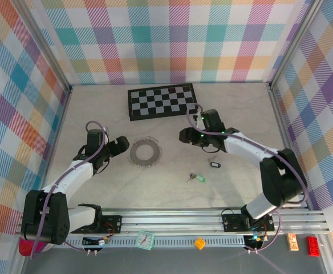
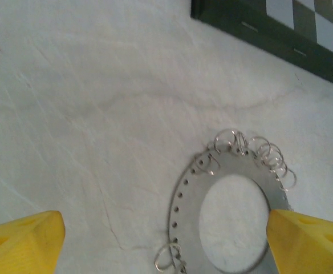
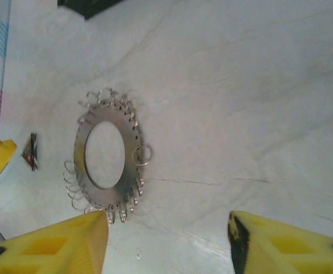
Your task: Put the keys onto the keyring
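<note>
Left hand [image 1: 122, 146], spread wide, sits beside keyring [image 1: 135, 153].

I count one wide flat grey metal keyring [image 1: 145, 153] fringed with small wire loops, two small silver metal keys, namely one green-headed key [image 1: 197, 178] and one black-headed key [image 1: 215, 164], one black-and-white chequered board [image 1: 162, 101] and one small red block [image 1: 313, 245].

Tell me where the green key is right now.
In the top view, the green key lies right of centre, just below-left of the black key.
</note>
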Available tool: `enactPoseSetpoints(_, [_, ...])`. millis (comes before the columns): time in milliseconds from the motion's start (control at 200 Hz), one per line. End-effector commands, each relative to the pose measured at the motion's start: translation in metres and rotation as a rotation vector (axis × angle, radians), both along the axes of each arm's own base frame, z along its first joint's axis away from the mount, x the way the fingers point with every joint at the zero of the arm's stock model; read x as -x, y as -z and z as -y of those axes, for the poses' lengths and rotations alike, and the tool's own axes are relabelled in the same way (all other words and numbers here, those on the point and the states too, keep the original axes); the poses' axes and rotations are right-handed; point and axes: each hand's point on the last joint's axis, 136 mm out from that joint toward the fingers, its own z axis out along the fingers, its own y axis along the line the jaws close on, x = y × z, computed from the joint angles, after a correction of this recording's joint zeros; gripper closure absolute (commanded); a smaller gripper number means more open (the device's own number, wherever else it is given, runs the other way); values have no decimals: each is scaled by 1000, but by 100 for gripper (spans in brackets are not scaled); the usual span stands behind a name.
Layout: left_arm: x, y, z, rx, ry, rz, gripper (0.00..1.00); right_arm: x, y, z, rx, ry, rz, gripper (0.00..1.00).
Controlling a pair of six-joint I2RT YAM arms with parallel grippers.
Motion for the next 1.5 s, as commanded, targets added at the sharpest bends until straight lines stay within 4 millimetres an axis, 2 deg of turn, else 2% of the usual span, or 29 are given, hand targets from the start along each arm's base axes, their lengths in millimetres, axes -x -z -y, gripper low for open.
enactPoseSetpoints(0, [22,10,17,65,24,-73,12,-4,8,-26,-20,-32,-44,50])
enactPoseSetpoints(75, [27,12,20,65,24,-76,12,-11,16,-41,-32,-58,-54,53])
enactPoseSetpoints(225, [34,14,24,59,24,-73,11,-25,31,-67,-52,-98,-79,54])
enactPoseSetpoints(490, [39,16,27,61,22,-59,10,-37,57,-98,-86,-133,-137,54])
enactPoseSetpoints(665, [41,15,29,68,30,-45,10,-41,64,-115,-96,-139,-148,56])
enactPoseSetpoints(970, [43,13,29,69,27,-36,9,-41,77,-123,-81,-148,-173,68])
enactPoseSetpoints(1305, [43,12,28,67,23,-31,8,-42,85,-127,-43,-155,-190,74])
enactPoseSetpoints(1360, [43,11,28,66,22,-29,8,-41,86,-128,-40,-156,-194,78])
enactPoseSetpoints(1495, [43,11,27,65,19,-28,8,-39,89,-129,-39,-162,-204,82])
